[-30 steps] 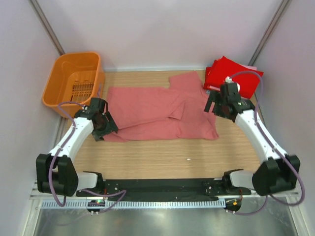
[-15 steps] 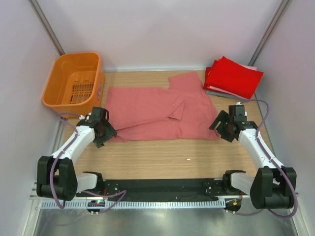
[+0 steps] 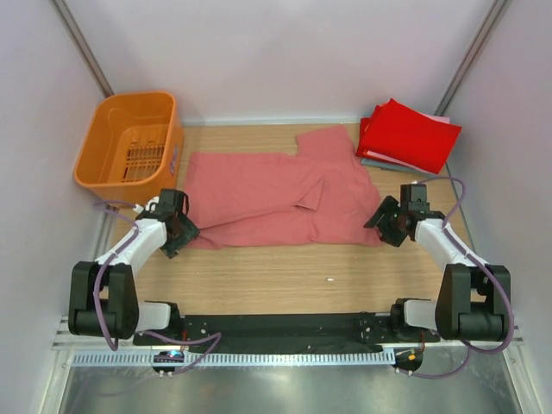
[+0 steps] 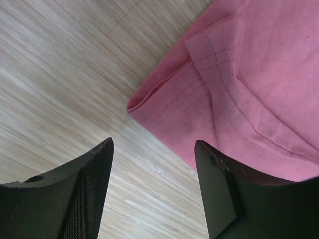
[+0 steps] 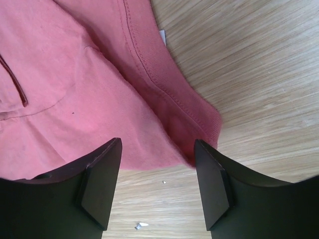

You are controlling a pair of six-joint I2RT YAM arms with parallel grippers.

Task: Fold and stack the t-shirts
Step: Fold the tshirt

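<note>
Top external view: salmon-pink shirt (image 3: 276, 198) lies spread on the table (image 3: 285, 276). Left gripper (image 4: 153, 149) stands open at its near-left hem corner; right gripper (image 5: 158, 149), likewise open, straddles its near-right corner.

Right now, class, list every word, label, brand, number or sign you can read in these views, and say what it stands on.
No readable text in any view.
A white tag peeks out at the collar of the salmon-pink shirt: too small to read.
The red shirt and the orange basket: no print visible.
</note>
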